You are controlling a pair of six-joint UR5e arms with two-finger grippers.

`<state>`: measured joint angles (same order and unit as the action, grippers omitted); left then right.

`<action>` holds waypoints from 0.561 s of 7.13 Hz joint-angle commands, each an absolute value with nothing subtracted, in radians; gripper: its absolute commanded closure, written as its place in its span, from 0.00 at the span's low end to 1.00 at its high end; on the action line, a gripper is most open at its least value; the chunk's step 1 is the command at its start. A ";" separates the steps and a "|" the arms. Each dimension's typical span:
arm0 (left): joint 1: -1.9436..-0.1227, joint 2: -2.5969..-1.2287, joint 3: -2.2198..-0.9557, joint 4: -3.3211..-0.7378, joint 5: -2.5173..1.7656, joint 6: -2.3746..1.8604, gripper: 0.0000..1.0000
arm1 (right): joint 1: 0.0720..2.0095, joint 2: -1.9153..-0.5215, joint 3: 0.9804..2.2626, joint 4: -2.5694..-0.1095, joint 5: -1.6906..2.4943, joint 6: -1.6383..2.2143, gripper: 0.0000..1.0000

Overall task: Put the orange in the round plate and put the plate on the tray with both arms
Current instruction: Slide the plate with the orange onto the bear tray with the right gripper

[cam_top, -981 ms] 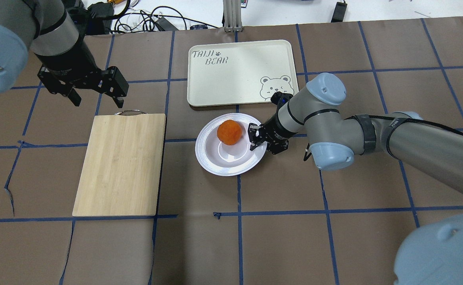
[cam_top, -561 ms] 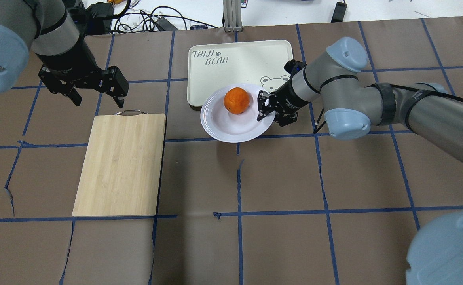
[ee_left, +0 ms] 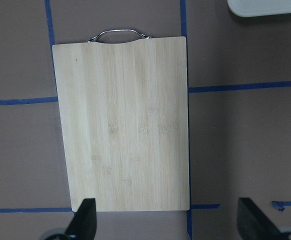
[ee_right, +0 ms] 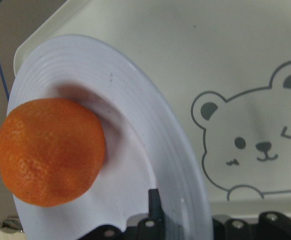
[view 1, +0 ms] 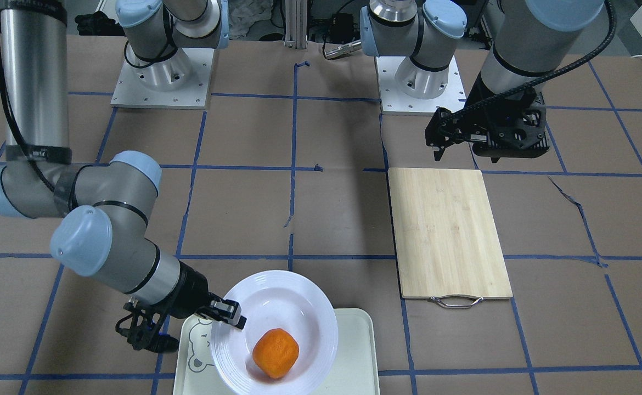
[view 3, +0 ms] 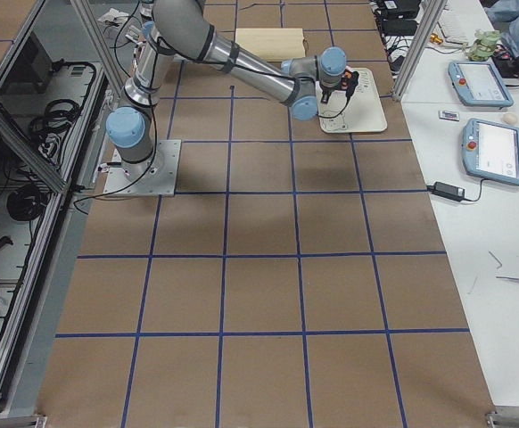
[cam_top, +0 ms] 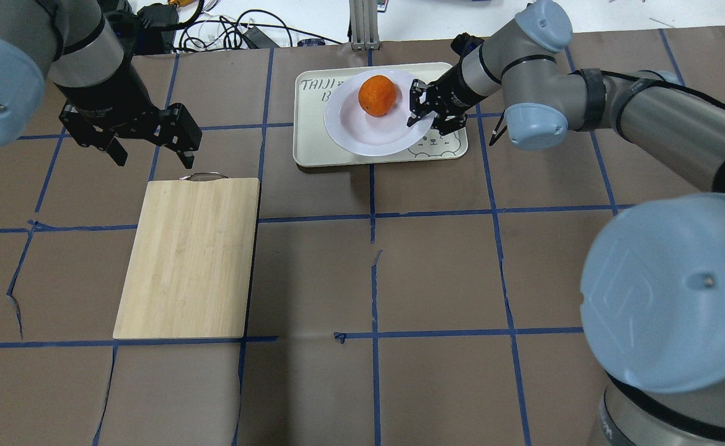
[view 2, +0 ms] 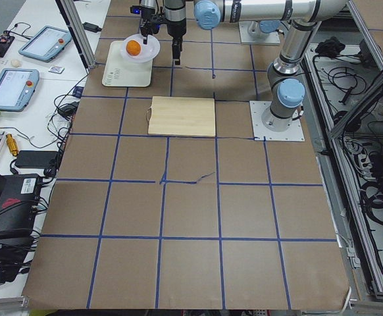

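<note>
The orange (cam_top: 377, 95) lies in the round plate (cam_top: 362, 133), toward its far side. My right gripper (cam_top: 421, 114) is shut on the plate's right rim and holds it over the tray (cam_top: 313, 148). The plate covers most of the tray's middle. The right wrist view shows the orange (ee_right: 50, 150) on the tilted plate (ee_right: 155, 150), with the tray's bear face (ee_right: 250, 145) beyond the rim. Whether the plate touches the tray I cannot tell. My left gripper (cam_top: 152, 160) hangs open and empty above the table, high over the cutting board.
A bamboo cutting board (cam_top: 189, 257) with a metal handle (cam_top: 203, 176) lies left of centre, under my left wrist camera (ee_left: 123, 120). Cables (cam_top: 214, 31) run along the far table edge. Tablets (view 2: 10, 85) sit on a side bench.
My right gripper has carried the plate with the orange away from the table's middle, forward and up, until it is over the tray. The left arm has not moved.
</note>
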<state>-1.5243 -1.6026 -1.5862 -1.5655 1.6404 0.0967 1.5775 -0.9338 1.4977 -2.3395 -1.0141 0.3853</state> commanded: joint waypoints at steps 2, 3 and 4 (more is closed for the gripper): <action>-1.526 -1.601 -1.588 -1.574 1.643 0.097 0.00 | 1.577 -0.819 1.434 -2.376 -1.022 0.377 1.00; -1.526 -1.601 -1.588 -1.574 1.643 0.097 0.00 | 1.577 -0.815 1.433 -2.390 -1.025 0.383 0.93; -1.526 -1.601 -1.586 -1.572 1.643 0.097 0.00 | 1.577 -0.816 1.425 -2.390 -1.061 0.387 0.45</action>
<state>-1.5262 -1.6015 -1.5872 -1.5730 1.6428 0.0966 1.5770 -0.8204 1.4322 -2.3817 -1.0324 0.3824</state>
